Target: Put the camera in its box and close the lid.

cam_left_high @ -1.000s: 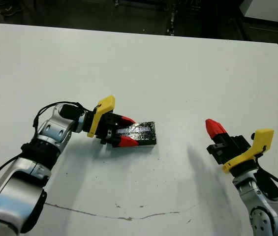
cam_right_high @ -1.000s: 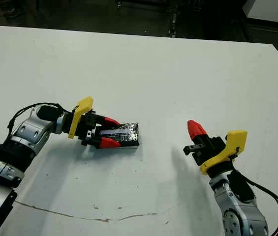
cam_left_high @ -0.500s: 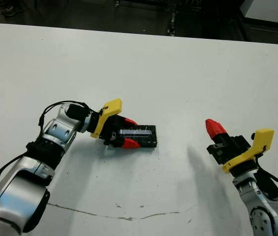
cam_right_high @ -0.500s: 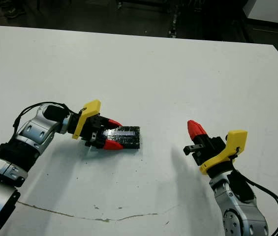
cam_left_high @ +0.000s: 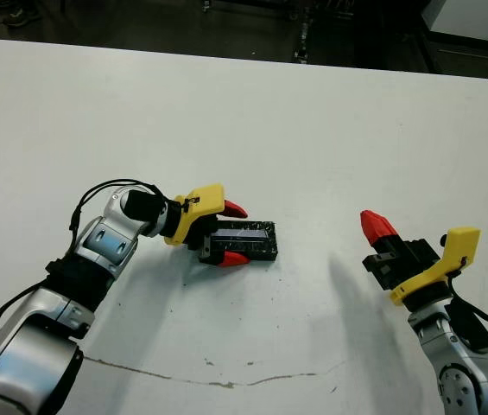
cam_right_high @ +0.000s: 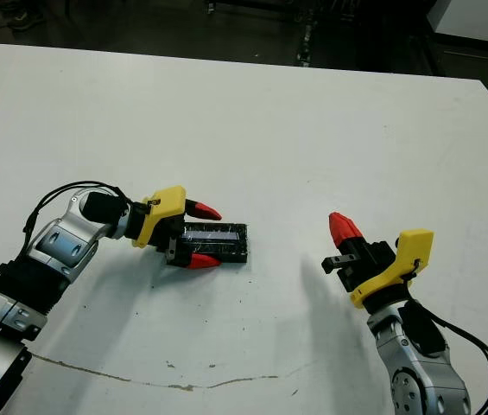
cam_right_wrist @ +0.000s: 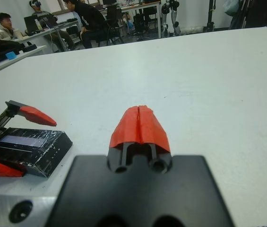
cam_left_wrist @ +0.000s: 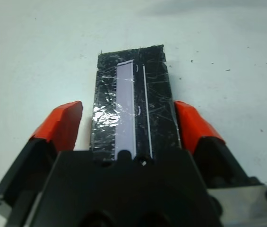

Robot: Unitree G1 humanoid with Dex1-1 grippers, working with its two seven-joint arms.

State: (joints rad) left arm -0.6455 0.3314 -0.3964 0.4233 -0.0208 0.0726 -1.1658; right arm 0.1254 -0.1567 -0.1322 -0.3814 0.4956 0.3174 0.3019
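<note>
The lid point(cam_left_high: 245, 241), a flat black speckled slab with a pale stripe point(cam_left_wrist: 125, 111), lies level on the white table left of centre. My left gripper point(cam_left_high: 234, 233) is open and straddles the lid's near end, one red finger point(cam_left_wrist: 60, 125) on each side, with a strip of table showing beside one. Only the lid's top and dark sides show, so the box and the camera are hidden. My right gripper point(cam_left_high: 378, 225) hovers well to the right of the lid, shut with nothing in it; its fingertips point(cam_right_wrist: 139, 124) are pressed together.
The table's far edge point(cam_left_high: 244, 59) borders a dark floor. A thin dark crack-like line point(cam_left_high: 209, 380) runs across the table's front. In the right wrist view, people point(cam_right_wrist: 83, 14) sit at desks beyond the table.
The left gripper's fingers have spread apart from the lid, and its wrist has shifted slightly right. The lid has settled from a tilt to lying flat. The right arm has not moved.
</note>
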